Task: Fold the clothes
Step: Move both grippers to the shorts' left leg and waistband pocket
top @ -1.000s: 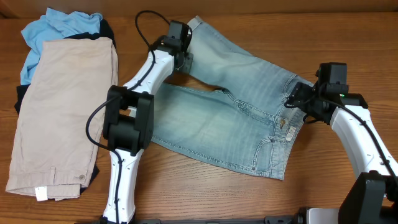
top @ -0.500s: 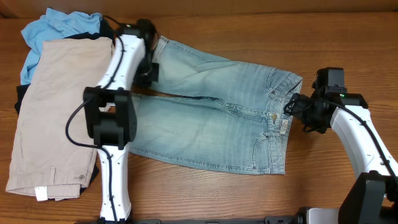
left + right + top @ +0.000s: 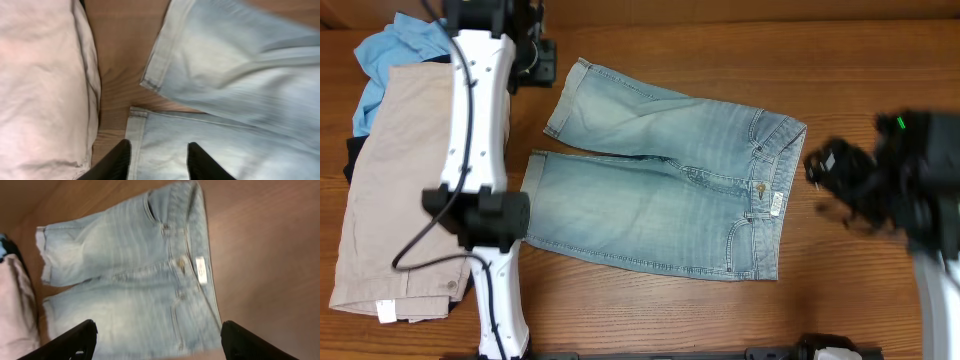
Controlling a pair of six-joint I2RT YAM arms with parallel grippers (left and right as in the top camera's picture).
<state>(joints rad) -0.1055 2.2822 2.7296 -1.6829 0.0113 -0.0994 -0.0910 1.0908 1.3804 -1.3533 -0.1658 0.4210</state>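
The shorts [image 3: 660, 190] lay flat on the table [image 3: 740, 45]. The left gripper [image 3: 157, 146] by the hems and the right gripper [image 3: 158, 325] past the waistband both gaped empty.

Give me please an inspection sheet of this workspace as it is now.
surface: wooden table, bare around the garments.
job's things: denim shorts spread flat, waist to the right; beige shorts lying on sky-blue top and black garment at the left.
clutter: nothing seen.
grippers: left jaws open, empty, over the table between both shorts; right jaws open, empty, right of the waist.
cables: black cable loops from the left arm over the beige shorts.
surroundings: nothing seen.
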